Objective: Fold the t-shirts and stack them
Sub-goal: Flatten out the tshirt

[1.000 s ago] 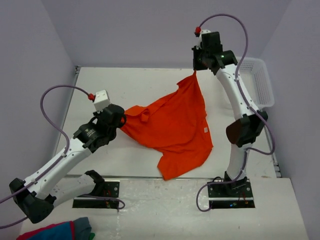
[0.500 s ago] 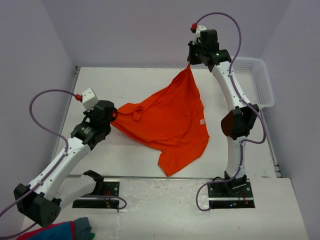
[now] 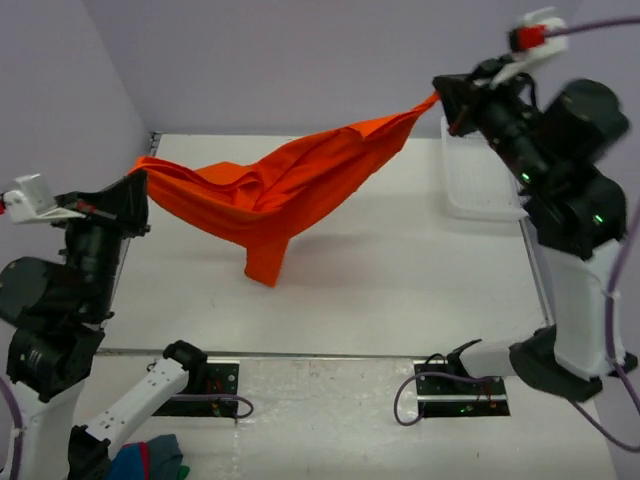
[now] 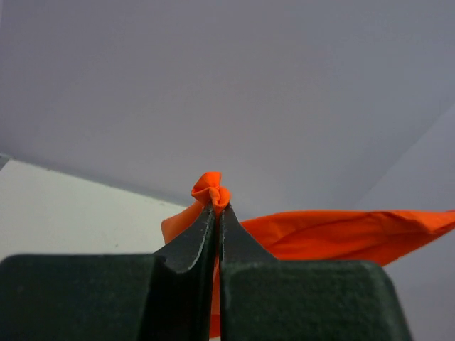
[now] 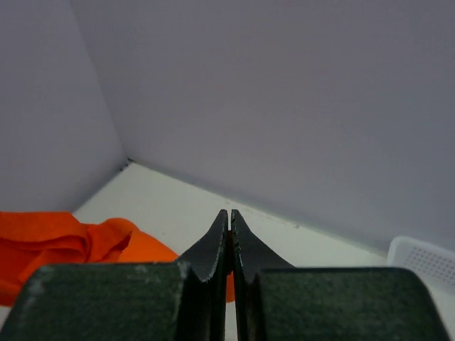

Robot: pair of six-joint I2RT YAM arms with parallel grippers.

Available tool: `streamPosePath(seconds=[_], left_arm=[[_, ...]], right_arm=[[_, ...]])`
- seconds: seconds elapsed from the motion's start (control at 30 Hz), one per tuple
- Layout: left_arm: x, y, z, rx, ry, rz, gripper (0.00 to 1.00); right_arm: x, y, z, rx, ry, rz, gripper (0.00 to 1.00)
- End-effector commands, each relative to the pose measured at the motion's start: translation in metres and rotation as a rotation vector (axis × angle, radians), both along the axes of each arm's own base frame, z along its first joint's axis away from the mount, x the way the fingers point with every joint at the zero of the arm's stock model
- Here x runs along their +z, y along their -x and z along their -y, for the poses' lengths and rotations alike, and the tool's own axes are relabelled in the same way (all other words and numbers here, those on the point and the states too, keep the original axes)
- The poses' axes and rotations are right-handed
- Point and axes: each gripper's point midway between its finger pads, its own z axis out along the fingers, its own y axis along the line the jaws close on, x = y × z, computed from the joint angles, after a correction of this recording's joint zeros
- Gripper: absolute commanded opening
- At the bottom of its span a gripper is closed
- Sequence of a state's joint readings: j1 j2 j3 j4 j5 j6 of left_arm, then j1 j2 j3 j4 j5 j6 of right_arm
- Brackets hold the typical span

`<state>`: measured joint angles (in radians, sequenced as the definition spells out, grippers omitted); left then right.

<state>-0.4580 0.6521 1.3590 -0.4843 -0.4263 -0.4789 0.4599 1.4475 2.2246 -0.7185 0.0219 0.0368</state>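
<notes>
The bright orange t-shirt [image 3: 280, 190] hangs in the air above the table, stretched between both grippers, with its middle sagging and one end dangling down. My left gripper [image 3: 140, 180] is shut on its left corner; a small bunch of orange cloth [image 4: 210, 190] sticks out past my shut left gripper [image 4: 216, 210]. My right gripper [image 3: 440, 100] is shut on the shirt's right corner, raised high at the back right. In the right wrist view my gripper [image 5: 229, 213] is shut with orange cloth [image 5: 85, 245] showing between and below the fingers.
A white plastic basket [image 3: 475, 170] stands at the table's right side, below the right arm; its corner also shows in the right wrist view [image 5: 426, 256]. A red, blue and grey cloth bundle [image 3: 145, 460] lies at the bottom left by the left arm's base.
Both arms have risen and swung apart, lifting the shirt off the table and stretching it taut in the air. It lay spread on the table before.
</notes>
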Motion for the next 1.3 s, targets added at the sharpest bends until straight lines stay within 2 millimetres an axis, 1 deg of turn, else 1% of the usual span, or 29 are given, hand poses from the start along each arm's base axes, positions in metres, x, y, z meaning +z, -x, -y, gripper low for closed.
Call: streamPosePath(seconds=[0.0,0.07,0.1,0.2,0.27,0.3,0.37,0.4,0.43,0.5,0.53,0.57,0.6,0.63,0.67,0.7,0.73,0.8,0.83,0.87,0.9,0.93,0.97,1.03,1.1,1.13,1.2,1.23,1.27], left_arm=[[0.036,0.037,-0.001,-0.083,-0.069,0.110,0.00],[0.056,0.057,-0.007,-0.097,-0.064,0.175,0.00],[0.062,0.065,-0.008,-0.109,-0.071,0.194,0.00],[0.083,0.086,-0.011,-0.135,-0.078,0.270,0.00],[0.091,0.090,-0.013,-0.129,-0.079,0.292,0.00],[0.090,0.087,-0.015,-0.118,-0.076,0.283,0.00],[0.080,0.067,-0.012,-0.088,-0.069,0.226,0.00],[0.072,0.051,-0.008,-0.077,-0.070,0.185,0.00],[0.064,0.041,-0.005,-0.071,-0.073,0.156,0.00],[0.032,0.002,0.003,-0.021,-0.090,0.059,0.00],[0.017,-0.013,0.005,0.006,-0.099,0.012,0.00],[-0.006,-0.034,0.002,0.070,-0.124,-0.050,0.00],[-0.027,-0.055,0.007,0.097,-0.145,-0.119,0.00],[-0.050,-0.070,0.009,0.126,-0.168,-0.178,0.00],[-0.058,-0.083,0.010,0.157,-0.178,-0.188,0.00],[-0.077,-0.100,0.016,0.169,-0.203,-0.236,0.00],[-0.092,-0.113,0.017,0.194,-0.214,-0.249,0.00],[-0.122,-0.136,0.025,0.204,-0.254,-0.323,0.00],[-0.133,-0.145,0.026,0.214,-0.255,-0.334,0.00],[-0.144,-0.153,0.026,0.223,-0.264,-0.347,0.00],[-0.164,-0.166,0.027,0.231,-0.282,-0.390,0.00],[-0.178,-0.171,0.025,0.237,-0.284,-0.419,0.00],[-0.190,-0.178,0.017,0.252,-0.257,-0.448,0.00],[-0.218,-0.191,0.011,0.263,-0.257,-0.484,0.00],[-0.234,-0.198,0.008,0.275,-0.241,-0.513,0.00],[-0.240,-0.201,0.006,0.280,-0.246,-0.514,0.00],[-0.251,-0.203,0.003,0.300,-0.255,-0.544,0.00],[-0.254,-0.203,-0.002,0.312,-0.253,-0.554,0.00],[-0.256,-0.203,-0.002,0.314,-0.246,-0.554,0.00]], right_arm=[[0.053,0.075,0.037,-0.012,-0.063,0.147,0.00],[0.066,0.103,0.044,0.023,-0.094,0.185,0.00],[0.077,0.126,0.050,0.048,-0.124,0.220,0.00],[0.093,0.163,0.059,0.104,-0.164,0.292,0.00],[0.100,0.171,0.061,0.113,-0.166,0.326,0.00],[0.100,0.165,0.059,0.108,-0.162,0.323,0.00],[0.099,0.149,0.057,0.079,-0.141,0.319,0.00],[0.092,0.125,0.046,0.069,-0.118,0.286,0.00],[0.087,0.110,0.039,0.065,-0.103,0.266,0.00],[0.075,0.077,0.022,0.064,-0.069,0.227,0.00],[0.061,0.041,0.005,0.059,-0.022,0.197,0.00],[0.053,0.022,-0.006,0.066,0.006,0.181,0.00],[0.046,0.004,-0.016,0.077,0.024,0.166,0.00],[0.029,-0.034,-0.033,0.075,0.048,0.129,0.00],[0.018,-0.055,-0.040,0.074,0.067,0.112,0.00],[0.009,-0.071,-0.047,0.092,0.075,0.100,0.00],[-0.013,-0.107,-0.052,0.076,0.090,0.066,0.00],[-0.034,-0.139,-0.058,0.101,0.086,0.049,0.00],[-0.056,-0.160,-0.052,0.085,0.088,0.008,0.00],[-0.082,-0.180,-0.055,0.087,0.102,-0.032,0.00],[-0.092,-0.190,-0.058,0.108,0.102,-0.030,0.00],[-0.114,-0.204,-0.052,0.098,0.108,-0.071,0.00],[-0.144,-0.221,-0.055,0.107,0.121,-0.119,0.00],[-0.168,-0.239,-0.048,0.092,0.141,-0.153,0.00],[-0.198,-0.258,-0.047,0.079,0.162,-0.188,0.00],[-0.207,-0.265,-0.039,0.043,0.165,-0.200,0.00],[-0.223,-0.276,-0.034,0.026,0.165,-0.217,0.00],[-0.213,-0.279,-0.030,0.019,0.153,-0.199,0.00],[-0.215,-0.281,-0.031,0.029,0.145,-0.205,0.00]])
